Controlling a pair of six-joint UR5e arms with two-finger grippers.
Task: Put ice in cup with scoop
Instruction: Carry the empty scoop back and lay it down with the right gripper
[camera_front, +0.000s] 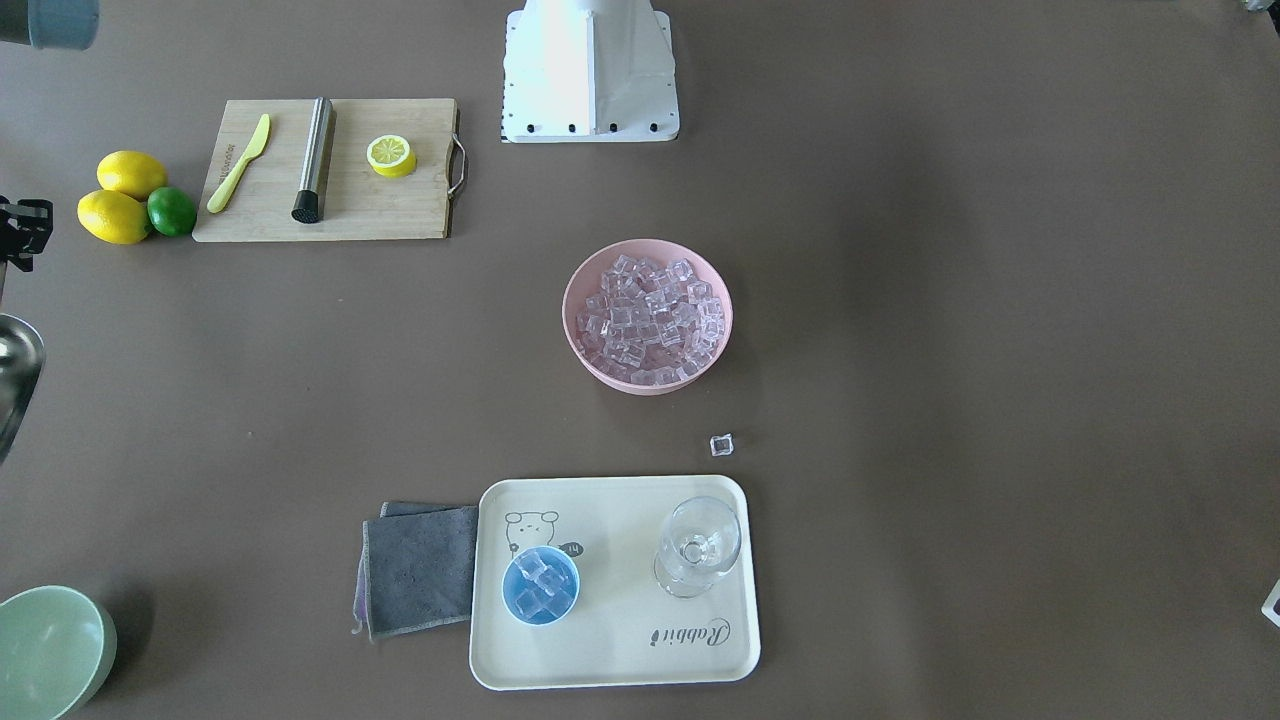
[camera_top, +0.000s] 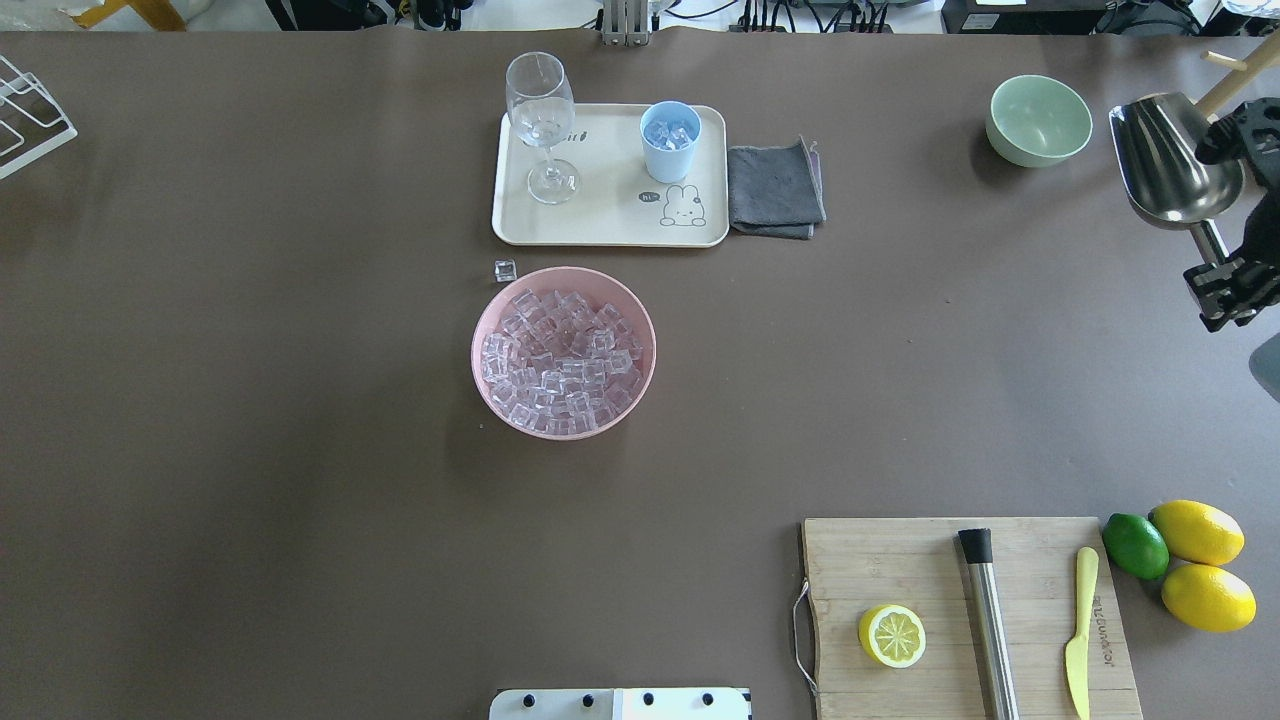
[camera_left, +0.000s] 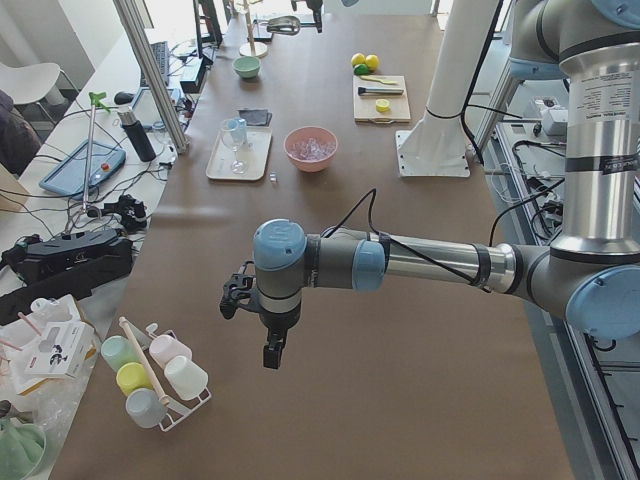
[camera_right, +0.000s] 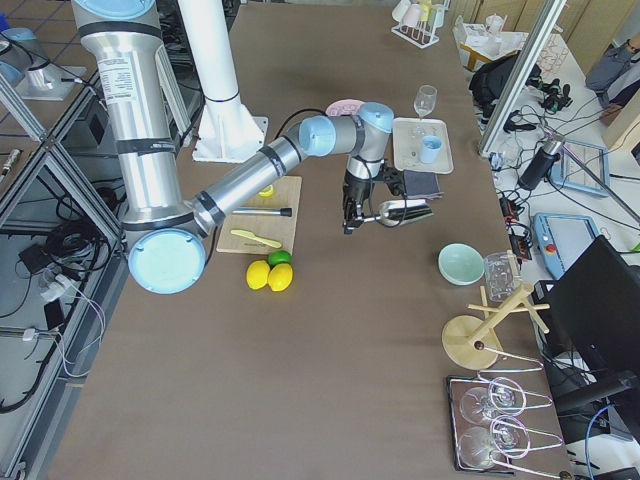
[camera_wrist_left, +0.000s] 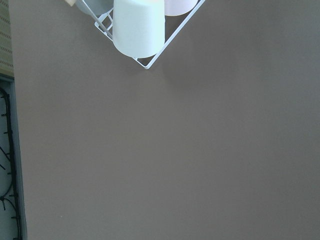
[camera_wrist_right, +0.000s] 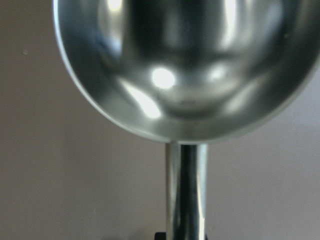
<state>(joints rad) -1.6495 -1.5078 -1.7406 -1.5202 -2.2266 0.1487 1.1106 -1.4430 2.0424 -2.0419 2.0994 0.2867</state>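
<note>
The steel scoop (camera_top: 1172, 158) is held over the table's far right edge, with its trough empty in the right wrist view (camera_wrist_right: 185, 65). My right gripper (camera_top: 1220, 278) is shut on its handle. The light-blue cup (camera_top: 670, 140) stands on the cream tray (camera_top: 600, 225) with several ice cubes inside. The pink bowl (camera_top: 640, 330) at mid-table is full of ice (camera_top: 560, 355). One loose cube (camera_top: 505, 270) lies between bowl and tray. My left gripper (camera_left: 272, 350) shows only in the exterior left view, far from these things; I cannot tell if it is open or shut.
A clear stemmed glass (camera_top: 541, 120) stands on the tray and a grey cloth (camera_top: 775, 188) lies beside it. A pale green bowl (camera_top: 1038, 120) sits near the scoop. A cutting board (camera_top: 900, 570) holds a lemon half, steel rod and yellow knife, with lemons (camera_top: 1200, 560) next to it.
</note>
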